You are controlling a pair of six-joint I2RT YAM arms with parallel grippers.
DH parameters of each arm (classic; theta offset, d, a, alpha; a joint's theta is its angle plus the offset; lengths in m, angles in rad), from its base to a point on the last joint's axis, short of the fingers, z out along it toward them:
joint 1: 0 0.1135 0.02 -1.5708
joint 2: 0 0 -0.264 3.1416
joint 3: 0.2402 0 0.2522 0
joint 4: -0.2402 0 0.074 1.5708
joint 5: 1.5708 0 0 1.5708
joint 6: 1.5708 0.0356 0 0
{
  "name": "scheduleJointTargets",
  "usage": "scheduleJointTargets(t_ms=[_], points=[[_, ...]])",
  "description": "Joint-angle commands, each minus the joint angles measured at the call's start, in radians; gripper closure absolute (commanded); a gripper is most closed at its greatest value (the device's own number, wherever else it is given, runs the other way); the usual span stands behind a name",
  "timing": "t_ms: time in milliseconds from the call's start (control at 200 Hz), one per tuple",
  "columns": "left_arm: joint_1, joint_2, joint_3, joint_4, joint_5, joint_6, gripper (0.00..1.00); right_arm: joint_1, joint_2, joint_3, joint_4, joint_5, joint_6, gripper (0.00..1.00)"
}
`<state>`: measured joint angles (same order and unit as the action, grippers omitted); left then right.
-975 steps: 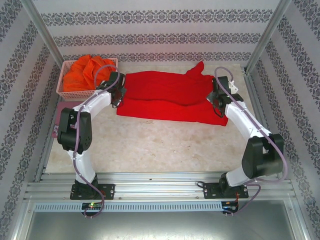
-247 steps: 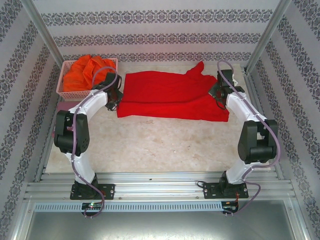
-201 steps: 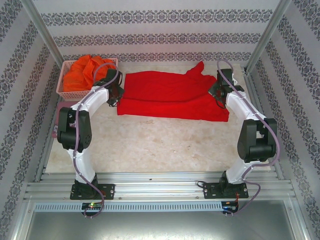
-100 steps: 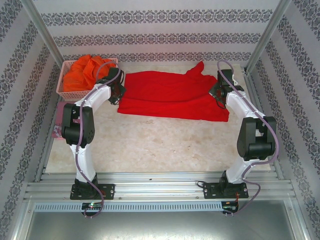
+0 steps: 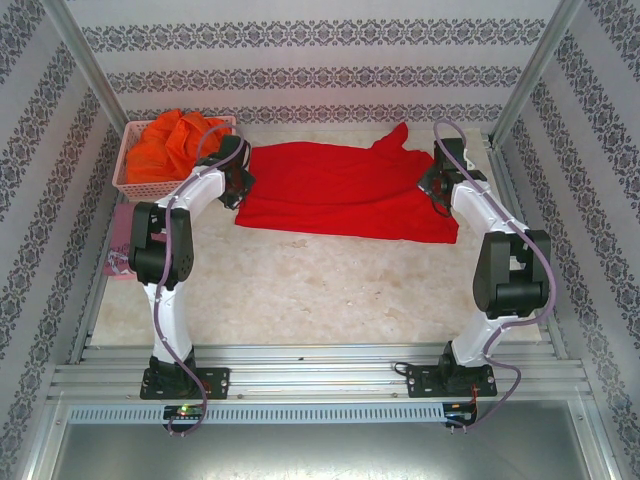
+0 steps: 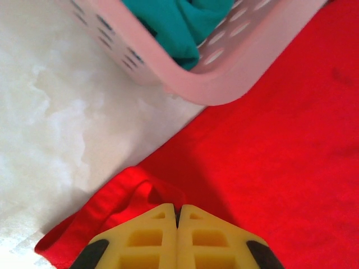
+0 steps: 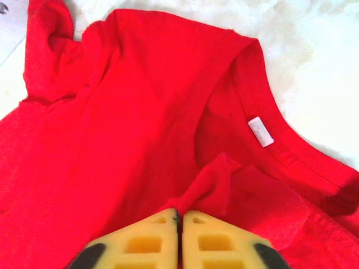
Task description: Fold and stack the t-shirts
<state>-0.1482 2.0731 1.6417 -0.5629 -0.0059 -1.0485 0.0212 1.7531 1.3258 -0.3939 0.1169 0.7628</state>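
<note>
The bright red t-shirt (image 5: 340, 190) lies spread across the back of the table, one sleeve pointing toward the back right. My left gripper (image 5: 238, 187) sits at its left edge. In the left wrist view this gripper (image 6: 178, 216) is shut on the shirt's red hem (image 6: 106, 207). My right gripper (image 5: 438, 190) is at the shirt's right end. In the right wrist view it (image 7: 179, 216) is shut on a raised fold of red cloth (image 7: 216, 182) just below the collar and its white tag (image 7: 261, 131).
A pink lattice basket (image 5: 128, 172) stands at the back left, holding an orange shirt (image 5: 170, 140). Its rim (image 6: 224, 78) and teal cloth (image 6: 179, 22) are close ahead of the left gripper. A maroon patch (image 5: 120, 222) lies by the left rail.
The left arm's elbow has swung right and back while its gripper stays at the shirt's left edge. The right gripper has barely moved over the last second.
</note>
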Motion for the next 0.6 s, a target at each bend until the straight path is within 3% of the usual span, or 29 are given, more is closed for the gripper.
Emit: scheduleJointTargets(t_ms=[0,50,120,210,415,595], points=[[0.014,-0.008,0.011,0.022,0.026,0.040,0.64,-0.015,0.003,0.008,0.083,-0.003,-0.037,0.52],[0.013,-0.014,0.008,0.040,0.048,0.059,0.43,-0.015,-0.012,-0.006,0.114,-0.009,-0.059,0.40],[0.011,-0.030,-0.004,0.065,0.072,0.090,0.21,-0.015,-0.045,-0.039,0.152,-0.008,-0.082,0.30],[0.001,-0.060,-0.046,0.097,0.078,0.118,0.01,-0.016,-0.091,-0.096,0.185,0.005,-0.101,0.26],[-0.039,-0.102,-0.207,0.259,0.153,0.122,0.01,-0.015,-0.114,-0.221,0.192,-0.049,-0.070,0.30],[-0.052,-0.023,-0.192,0.316,0.250,0.110,0.02,-0.015,-0.021,-0.258,0.180,-0.189,0.013,0.34]])
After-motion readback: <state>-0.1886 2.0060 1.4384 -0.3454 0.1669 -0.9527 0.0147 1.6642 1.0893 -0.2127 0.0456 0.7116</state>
